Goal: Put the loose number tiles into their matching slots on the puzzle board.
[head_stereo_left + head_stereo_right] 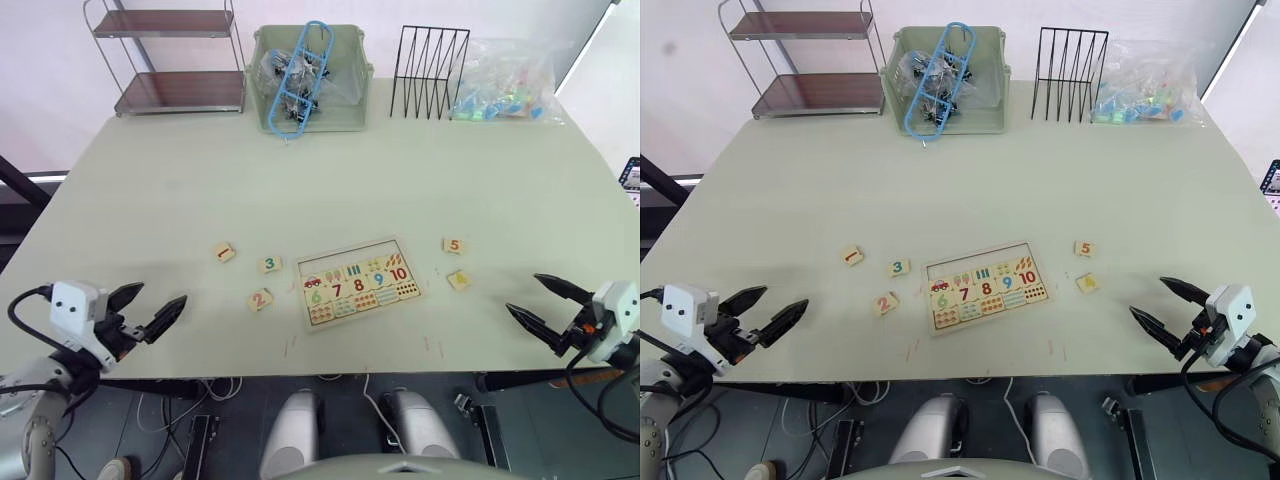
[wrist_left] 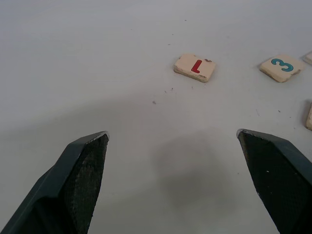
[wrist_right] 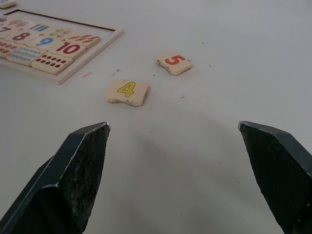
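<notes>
Right wrist view: tile 4 (image 3: 126,91) lies just ahead of the spread right gripper (image 3: 173,136), toward the board (image 3: 92,53). Left gripper (image 1: 148,312), also spread and empty, sits farther from tile 1 (image 1: 224,252).

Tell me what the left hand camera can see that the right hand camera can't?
The left wrist view has the red 1 tile and the 3 tile lying apart on the table. The right wrist view has the yellow 4 tile, the 5 tile and a corner of the puzzle board with 8, 9 and 10. Both share the same pale table, and each shows its own gripper open, left gripper, right gripper, holding nothing.
</notes>
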